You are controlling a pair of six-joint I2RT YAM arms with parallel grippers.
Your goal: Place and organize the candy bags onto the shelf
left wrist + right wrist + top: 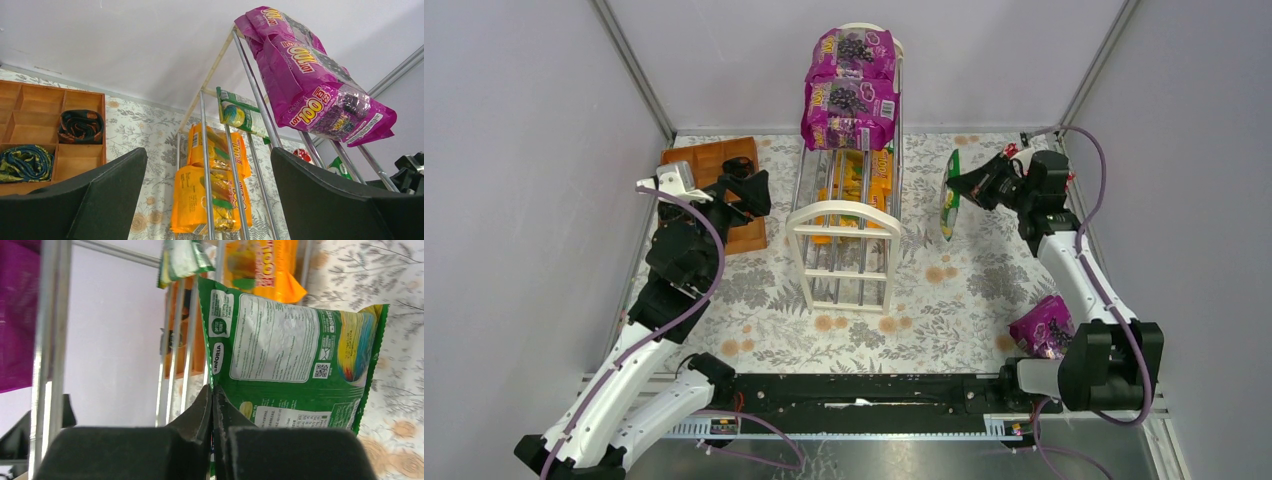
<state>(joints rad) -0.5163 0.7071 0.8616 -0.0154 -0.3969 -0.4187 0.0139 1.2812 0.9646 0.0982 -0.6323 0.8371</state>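
Note:
The cream-white shelf (844, 225) stands mid-table. Two purple grape bags (851, 100) lie on its top tier; they also show in the left wrist view (312, 80). Orange-yellow bags (856, 185) lie on a lower tier, also seen in the left wrist view (212, 185), with a green bag (240, 116) on a middle tier. My right gripper (959, 185) is shut on the edge of a green candy bag (950, 195), held upright in the air right of the shelf; its back label fills the right wrist view (295, 365). My left gripper (749, 190) is open and empty left of the shelf.
A brown wooden compartment tray (714, 160) with dark rolled cloths (80, 126) lies at the back left, under my left arm. Another purple bag (1044, 328) lies on the floral tablecloth near the right arm's base. A red packet (302, 155) shows behind the shelf rods.

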